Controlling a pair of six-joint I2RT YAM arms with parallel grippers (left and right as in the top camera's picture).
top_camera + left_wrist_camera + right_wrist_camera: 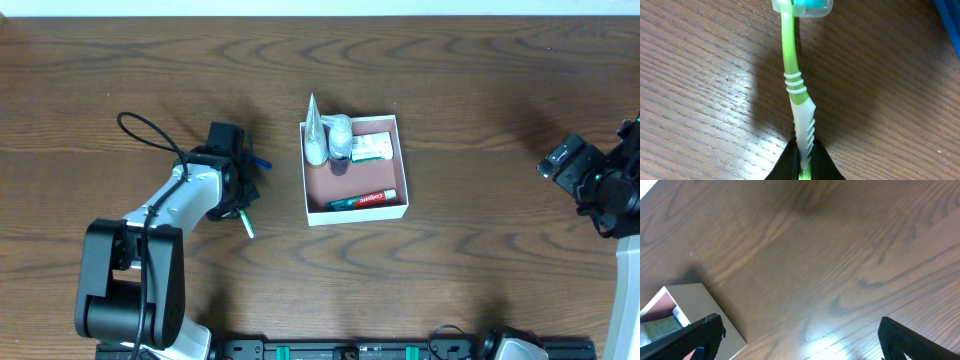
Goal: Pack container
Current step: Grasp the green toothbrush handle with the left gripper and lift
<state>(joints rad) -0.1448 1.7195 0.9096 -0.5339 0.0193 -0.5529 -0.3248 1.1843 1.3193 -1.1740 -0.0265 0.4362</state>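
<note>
A: Where the left wrist camera looks closest, what fills the bottom edge?

B: The left gripper (802,167). Its two black fingers are pinched tight on the pale part of a green-and-white toothbrush (796,95). Only the fingertips show, and the frame cuts off the rest.

A: And further up the handle?

B: The brush head (802,5) wears a clear cap and runs off the top edge. A blue strip (951,22) crosses the upper right corner, but too little of it shows to name it. I cannot tell whether the brush touches the table (700,90).

A: Where is the container?

B: From overhead, the container (305,195) sits mid-table, to the right of the left gripper and apart from it. A toothpaste tube (363,199) lies along its near wall. At the far wall a green-white carton (372,148), a small bottle (341,138) and a white cone (314,130) crowd together, with print too small to read.

A: And the other arm?

B: The right gripper (799,325) is over by the table's right edge, well away from the box. Its jaws are spread wide over bare wood. One finger hides part of the container's corner.
</note>
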